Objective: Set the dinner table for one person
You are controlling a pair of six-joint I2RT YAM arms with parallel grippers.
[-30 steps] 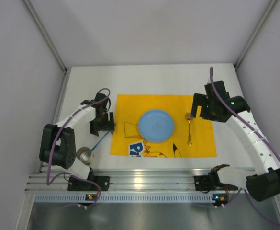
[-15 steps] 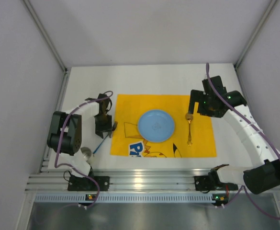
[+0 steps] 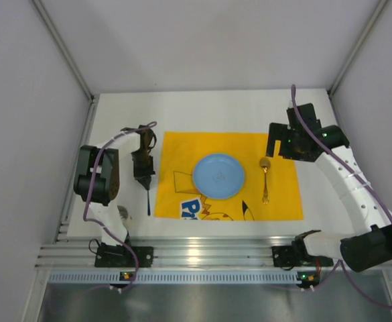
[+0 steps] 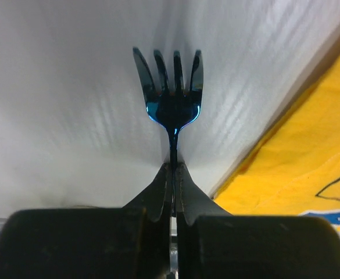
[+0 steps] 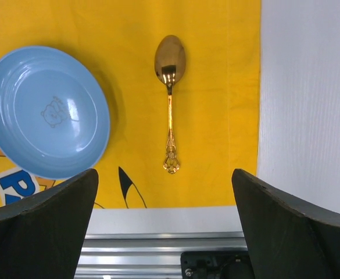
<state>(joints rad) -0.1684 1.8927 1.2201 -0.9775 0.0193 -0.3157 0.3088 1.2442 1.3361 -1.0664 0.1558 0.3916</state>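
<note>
My left gripper (image 4: pixel 174 174) is shut on the thin handle of a dark blue fork (image 4: pixel 174 99). The fork's tines point away from the fingers, low over the white dinner table (image 3: pixel 202 111). From above, the fork (image 3: pixel 148 201) runs along the left edge of the yellow placemat (image 3: pixel 279 201), just below the left gripper (image 3: pixel 145 178). A light blue plate (image 3: pixel 219 176) sits mid-mat, with a gold spoon (image 3: pixel 265 180) to its right. My right gripper (image 5: pixel 164 174) stands wide open, empty, above the spoon (image 5: pixel 170 104) and the plate (image 5: pixel 45 110).
A small metal cup (image 3: pixel 123 212) peeks out beside the left arm's base near the front rail (image 3: pixel 202 255). Grey wall panels close in the table on three sides. The placemat's edge (image 4: pixel 309 151) lies right of the fork.
The left gripper has closed on the fork's handle. The fork has swung from a diagonal to line up with the mat's left edge. The right arm shifted slightly.
</note>
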